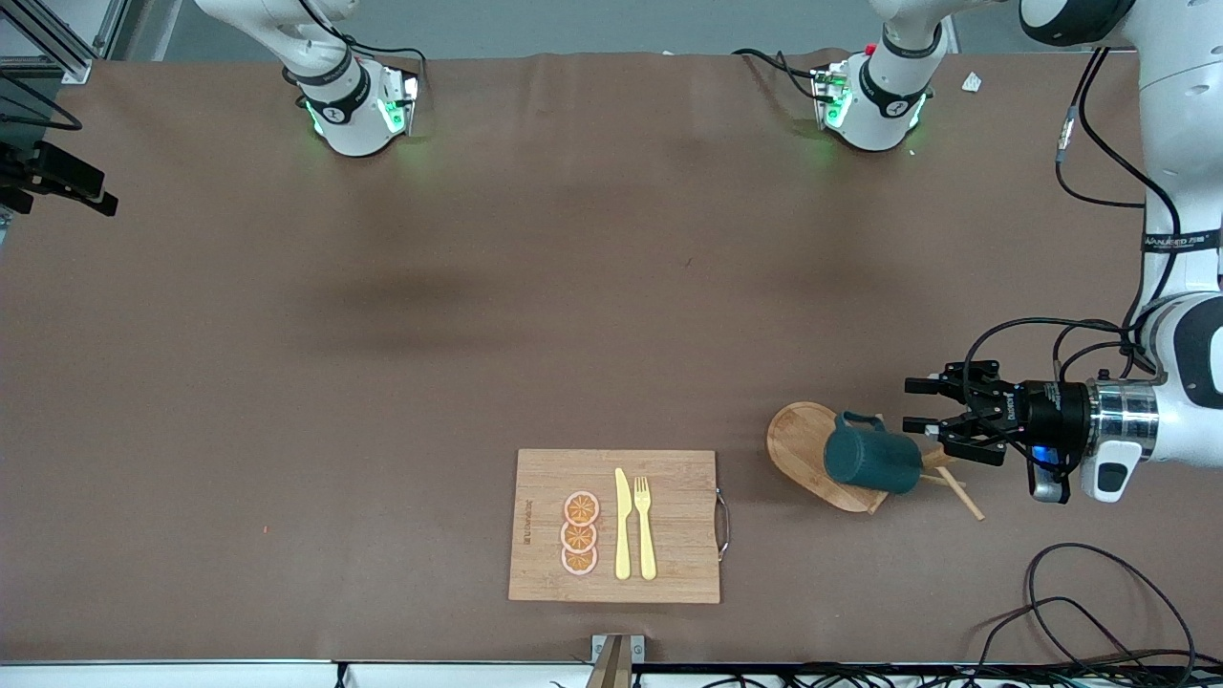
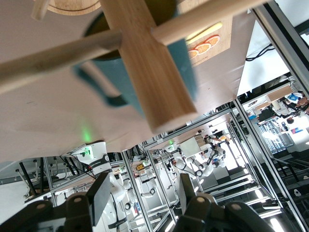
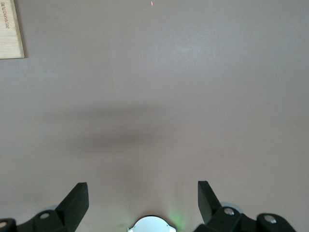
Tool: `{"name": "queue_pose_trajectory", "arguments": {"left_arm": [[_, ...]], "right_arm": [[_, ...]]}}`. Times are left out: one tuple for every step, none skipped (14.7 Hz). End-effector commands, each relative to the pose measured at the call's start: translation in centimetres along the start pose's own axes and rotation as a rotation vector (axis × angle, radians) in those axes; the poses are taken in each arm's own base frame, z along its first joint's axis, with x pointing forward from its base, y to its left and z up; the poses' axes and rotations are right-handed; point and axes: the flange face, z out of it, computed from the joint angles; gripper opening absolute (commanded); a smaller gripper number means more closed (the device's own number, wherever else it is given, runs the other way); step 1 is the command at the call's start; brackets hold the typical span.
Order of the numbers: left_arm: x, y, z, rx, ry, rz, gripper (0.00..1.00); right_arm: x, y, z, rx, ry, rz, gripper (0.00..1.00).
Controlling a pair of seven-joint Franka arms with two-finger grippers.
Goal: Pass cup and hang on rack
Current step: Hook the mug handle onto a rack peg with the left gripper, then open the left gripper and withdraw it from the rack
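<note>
The rack (image 1: pixel 812 457) stands upright on the table (image 1: pixel 382 382) toward the left arm's end, its oval base (image 1: pixel 798 441) flat on the table and its post pointing up. The cup (image 1: pixel 871 460) hangs on the rack, beside the post with its handle (image 1: pixel 857 419) turned toward the robots' bases; in the left wrist view the cup (image 2: pixel 186 63) shows teal just past the wooden post (image 2: pixel 145 63) and a peg (image 2: pixel 48 60) that crosses it. The left gripper (image 1: pixel 925 419) hovers high over the table just beside the rack's peg end, fingers spread wide and holding nothing, apart from the cup. In the left wrist view its two dark fingers (image 2: pixel 99 195) frame the end of the post with a broad gap between them. The right gripper (image 3: pixel 143 198) is at the left edge of the front view; its wrist view shows it over bare brown table, fingers (image 3: pixel 77 200) spread wide and empty, with a corner of the cutting board (image 3: pixel 10 29) at the edge. The right arm waits. The cutting board (image 1: pixel 669 526) lies nearer to the front camera than the rack, toward the middle of the table, carrying a yellow knife (image 1: pixel 622 524), a yellow fork (image 1: pixel 646 526) and three orange slices (image 1: pixel 580 533).
</note>
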Motion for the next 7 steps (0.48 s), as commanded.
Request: {"name": "queue_pose_trajectory", "arguments": {"left_arm": [[-3.3,0.7,-0.7,0.07,0.072,0.043,0.84],[-4.4,1.0,-1.2,0.078,0.096,0.059,1.0],[-5.3,1.0,-1.8,0.105,0.135,0.072,1.0],[-6.5,1.1,-2.5,0.134,0.179,0.088,1.0],[-7.6,1.1,-3.0,0.169,0.227,0.106,1.0],[-8.6,1.0,-3.5,0.213,0.283,0.122,1.0],[-9.8,1.0,-4.0,0.265,0.341,0.156,1.0]], "right_arm": [[-0.9,0.0,-0.3,0.01,0.005,0.0,1.0],[-0.9,-0.1,-0.3,0.012,0.007,0.0,1.0],[-0.9,-0.1,-0.3,0.012,0.005,0.0,1.0],[-0.9,-0.1,-0.3,0.012,0.005,0.0,1.0],[-0.9,0.0,-0.3,0.01,0.005,0.0,1.0],[-0.9,0.0,-0.3,0.01,0.005,0.0,1.0],[-0.9,0.0,-0.3,0.01,0.007,0.0,1.0]]}}
